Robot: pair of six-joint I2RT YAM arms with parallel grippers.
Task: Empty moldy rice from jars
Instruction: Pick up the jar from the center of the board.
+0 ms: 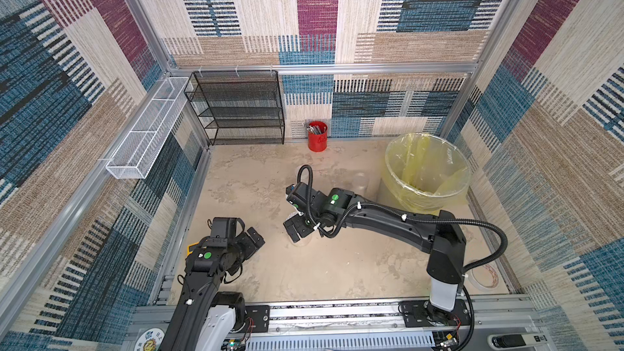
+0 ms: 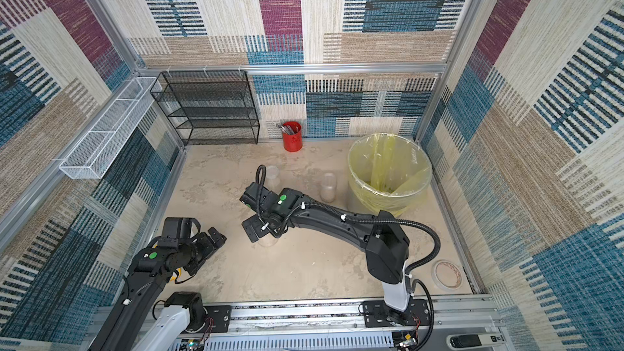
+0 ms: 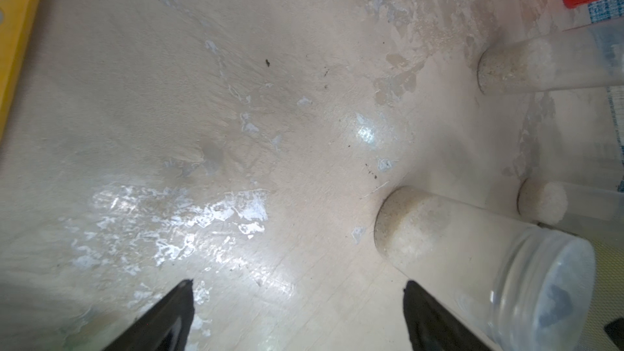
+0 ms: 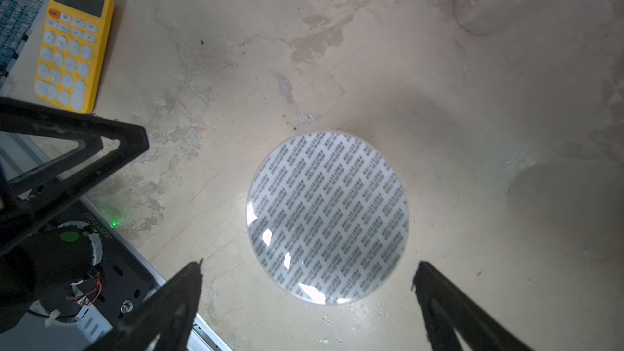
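The wider jar (image 3: pixel 439 241) stands mid-table with moldy rice (image 3: pixel 412 227) in its lower part and a round grey-printed lid (image 4: pixel 327 217) on top. My right gripper (image 4: pixel 309 265) hangs open just above that lid, touching nothing; in both top views it (image 1: pixel 293 227) hides most of the jar (image 2: pixel 268 240). Two narrower jars (image 2: pixel 328 187) (image 2: pixel 273 177) stand farther back, each with rice (image 3: pixel 506 69) at the bottom. My left gripper (image 3: pixel 299 283) is open and empty, low at the front left (image 1: pixel 253 236), with the wider jar just beside its right finger.
A big bin with a yellow liner (image 1: pixel 427 167) stands at the back right. A red cup of pens (image 1: pixel 317 136) sits by the back wall, next to a black mesh shelf (image 1: pixel 239 109). A yellow calculator (image 4: pixel 72 45) lies by the left arm; a tape roll (image 2: pixel 447 275) front right.
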